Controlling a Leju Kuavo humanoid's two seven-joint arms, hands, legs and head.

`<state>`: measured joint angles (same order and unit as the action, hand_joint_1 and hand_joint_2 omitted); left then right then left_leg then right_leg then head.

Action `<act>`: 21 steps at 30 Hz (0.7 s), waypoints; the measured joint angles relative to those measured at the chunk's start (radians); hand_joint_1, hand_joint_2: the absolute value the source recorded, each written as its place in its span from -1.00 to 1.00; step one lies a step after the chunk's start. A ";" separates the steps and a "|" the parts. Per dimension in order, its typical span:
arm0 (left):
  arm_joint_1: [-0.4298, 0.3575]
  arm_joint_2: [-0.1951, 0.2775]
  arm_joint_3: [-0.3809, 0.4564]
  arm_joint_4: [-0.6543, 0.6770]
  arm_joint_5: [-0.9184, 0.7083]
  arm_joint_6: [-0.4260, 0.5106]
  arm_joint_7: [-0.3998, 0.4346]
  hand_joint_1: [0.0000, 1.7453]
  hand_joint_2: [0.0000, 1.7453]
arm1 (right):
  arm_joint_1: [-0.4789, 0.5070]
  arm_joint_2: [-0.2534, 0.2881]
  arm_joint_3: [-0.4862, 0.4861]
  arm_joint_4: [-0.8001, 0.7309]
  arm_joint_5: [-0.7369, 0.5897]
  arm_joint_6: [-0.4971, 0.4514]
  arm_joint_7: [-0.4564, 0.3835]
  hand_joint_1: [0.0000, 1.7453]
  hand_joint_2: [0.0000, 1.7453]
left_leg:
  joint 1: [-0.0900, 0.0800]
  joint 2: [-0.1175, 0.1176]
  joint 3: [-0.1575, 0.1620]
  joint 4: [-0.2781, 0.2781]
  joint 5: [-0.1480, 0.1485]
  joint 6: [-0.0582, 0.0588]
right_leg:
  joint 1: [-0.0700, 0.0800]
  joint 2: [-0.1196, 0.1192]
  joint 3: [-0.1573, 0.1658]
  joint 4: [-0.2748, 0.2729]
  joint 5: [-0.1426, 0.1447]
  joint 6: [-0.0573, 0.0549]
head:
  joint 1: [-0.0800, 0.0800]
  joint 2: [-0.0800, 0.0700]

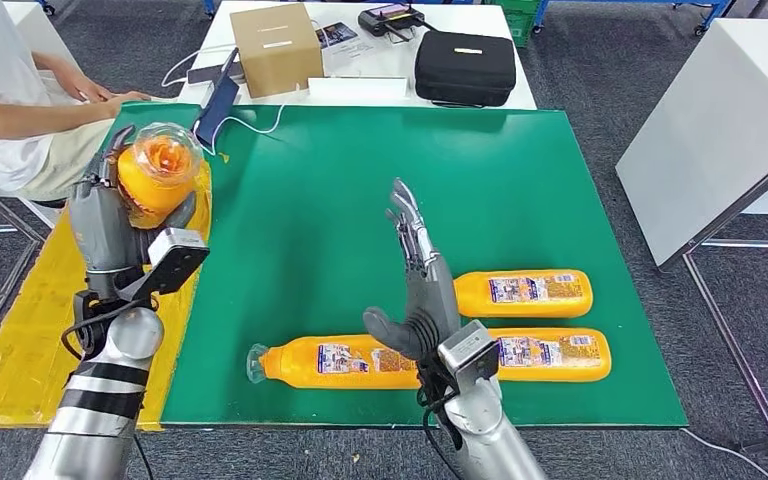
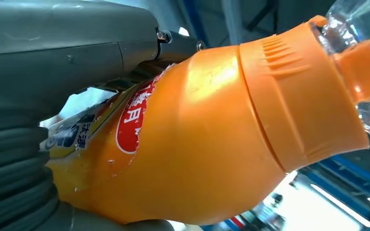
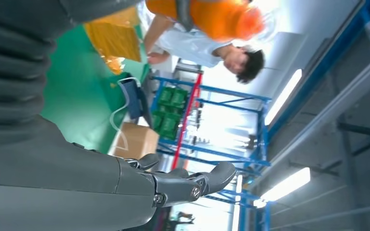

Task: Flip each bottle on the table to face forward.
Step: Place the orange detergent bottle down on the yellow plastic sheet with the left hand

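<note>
Over the yellow sheet (image 1: 15, 340) at the left edge of the green table (image 1: 360, 200), your left hand (image 1: 110, 215) grips an orange bottle (image 1: 157, 170) and holds it raised, its clear cap end tipped toward the head camera; in the left wrist view the fingers wrap the labelled body while the orange shoulder and clear cap stick out past them. Your right hand (image 1: 415, 275) is upright above the near part of the table, fingers stretched out and apart, holding nothing. Just beside and behind it lie three more bottles on their sides: one (image 1: 335, 362) to its left with the cap pointing left, one (image 1: 550, 355) to its right near the front edge, and one (image 1: 525, 292) just behind that. A person (image 1: 0, 110) sits at the far left, hands resting near the table's corner. A cardboard box (image 1: 275, 45) and a black case (image 1: 465, 65) sit on the white table beyond.
</note>
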<state>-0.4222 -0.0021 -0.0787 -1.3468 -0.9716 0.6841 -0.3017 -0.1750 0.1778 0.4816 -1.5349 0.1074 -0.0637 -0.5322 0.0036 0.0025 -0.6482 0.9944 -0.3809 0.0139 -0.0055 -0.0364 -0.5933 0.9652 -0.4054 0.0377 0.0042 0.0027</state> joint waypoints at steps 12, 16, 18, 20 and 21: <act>-0.113 0.114 0.122 0.216 -0.588 0.010 0.135 1.00 1.00 | 0.004 -0.043 -0.001 -0.119 -0.035 0.000 -0.033 -1.00 1.00 | 0.000 0.005 0.000 0.000 0.000 0.000 | 0.001 0.002 -0.001 0.001 0.000 0.000 | 0.000 0.000; -0.122 0.125 0.123 0.240 -0.589 0.010 0.135 1.00 1.00 | 0.004 -0.048 -0.001 -0.130 -0.035 0.000 -0.033 -1.00 1.00 | 0.000 0.005 0.000 0.000 0.000 0.000 | 0.000 0.002 -0.001 0.001 0.000 0.000 | 0.000 0.000; -0.125 0.129 0.123 0.247 -0.589 0.010 0.138 1.00 1.00 | 0.005 -0.049 -0.001 -0.133 -0.035 0.000 -0.033 -1.00 1.00 | 0.000 0.005 -0.001 0.000 0.000 0.000 | 0.000 0.002 -0.001 0.001 0.000 0.000 | 0.000 0.000; -0.127 0.138 0.119 0.258 -0.591 0.010 0.161 1.00 1.00 | 0.005 -0.051 0.000 -0.136 -0.036 0.000 -0.035 -1.00 1.00 | 0.000 0.005 0.000 0.000 0.000 0.000 | 0.000 0.002 -0.001 0.001 0.000 0.000 | 0.000 0.000; -0.129 0.147 0.110 0.269 -0.593 0.010 0.183 1.00 1.00 | 0.005 -0.052 0.001 -0.138 -0.038 -0.001 -0.037 -1.00 1.00 | 0.000 0.005 0.000 0.000 0.000 0.000 | 0.000 0.002 -0.001 0.001 0.000 0.000 | 0.000 0.000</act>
<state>-0.5511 0.1452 0.0315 -1.0779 -1.5643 0.6943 -0.1185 -0.1700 0.1257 0.4822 -1.6725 0.0697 -0.0646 -0.5696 0.0033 0.0076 -0.6486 0.9944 -0.3810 0.0137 -0.0054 -0.0345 -0.5948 0.9659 -0.4054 0.0375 0.0043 0.0027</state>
